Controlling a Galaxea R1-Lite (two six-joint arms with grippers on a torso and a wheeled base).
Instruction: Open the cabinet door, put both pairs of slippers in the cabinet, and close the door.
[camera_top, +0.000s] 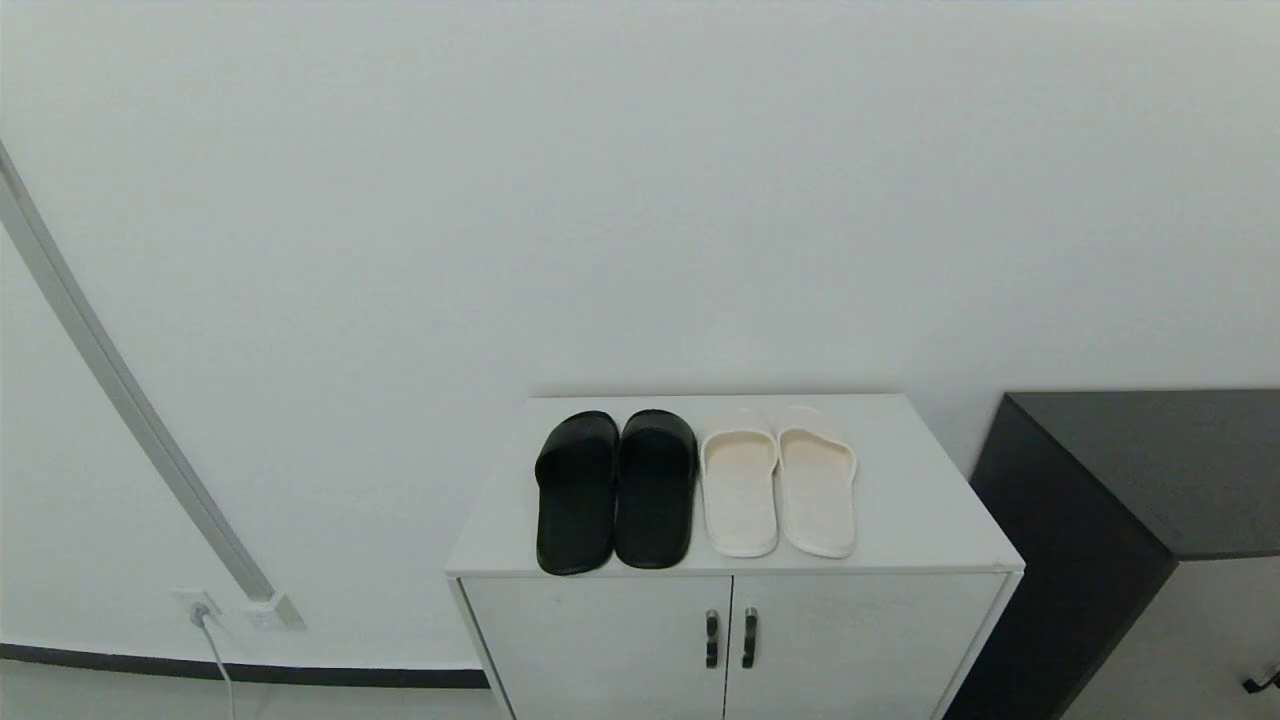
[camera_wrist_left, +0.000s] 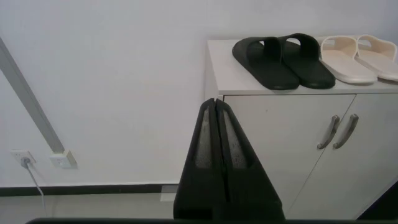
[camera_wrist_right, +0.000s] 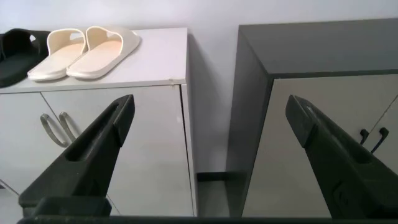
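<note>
Black slippers (camera_top: 612, 500), two, and cream slippers (camera_top: 770, 490), two, top the two-door cabinet (camera_top: 850, 640); left claw (camera_wrist_left: 215, 102) closed, right claw (camera_wrist_right: 210, 104) agape.

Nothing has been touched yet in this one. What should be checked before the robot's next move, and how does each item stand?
1. Cabinet doors shut, so opening comes first: ok.
2. Door handles free of obstruction: ok.
3. Black slippers and white slippers lying paired on the cabinet top: ok.
4. Right gripper open, ready to take a handle: ok.
5. Left gripper ready to grasp: not ok, its fingers are shut together.
6. Room inside the cabinet for both pairs: cannot tell, the doors hide it.
</note>
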